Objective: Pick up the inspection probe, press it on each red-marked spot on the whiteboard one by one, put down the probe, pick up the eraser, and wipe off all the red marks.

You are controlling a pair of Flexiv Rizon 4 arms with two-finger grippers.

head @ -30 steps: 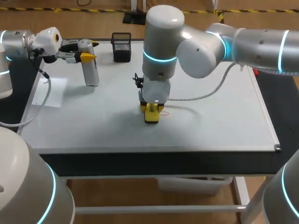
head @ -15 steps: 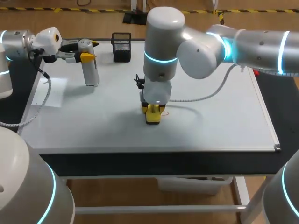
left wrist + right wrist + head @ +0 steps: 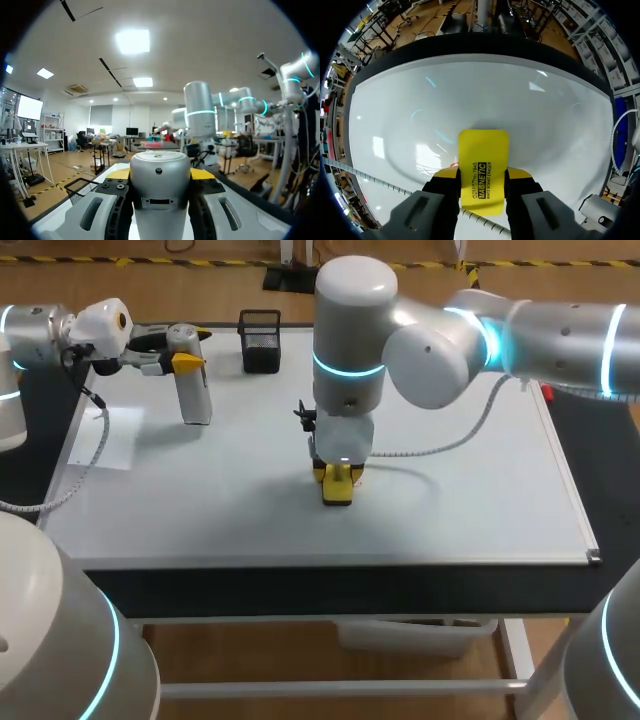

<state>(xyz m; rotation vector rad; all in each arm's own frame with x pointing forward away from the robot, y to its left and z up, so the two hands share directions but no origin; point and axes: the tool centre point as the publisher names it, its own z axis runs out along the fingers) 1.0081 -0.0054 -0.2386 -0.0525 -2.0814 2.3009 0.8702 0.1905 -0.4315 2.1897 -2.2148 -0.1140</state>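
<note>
Head view: right gripper [image 3: 338,483] is clamped on the flat yellow plastic eraser [image 3: 338,494], down on the white whiteboard [image 3: 460,510]. Left gripper [image 3: 185,361] pinches the upright silver cylindrical probe [image 3: 196,398] near its top.

Left wrist: the probe fills the gap between the fingers.

Right wrist: the eraser pokes out ahead of the fingers, squeezed across its narrow sides. Looks light and rigid to me, so a decent hold.

Table [image 3: 300,588] is covered by a whiteboard [image 3: 470,510]. On the board, a black mesh basket [image 3: 260,340] is set at the far edge. An inspection probe [image 3: 192,390] is stood upright far left, with a paper sheet [image 3: 118,437] near it. A yellow eraser [image 3: 338,487] is laid mid-board, with a red mark [image 3: 454,163] just beside it.
</note>
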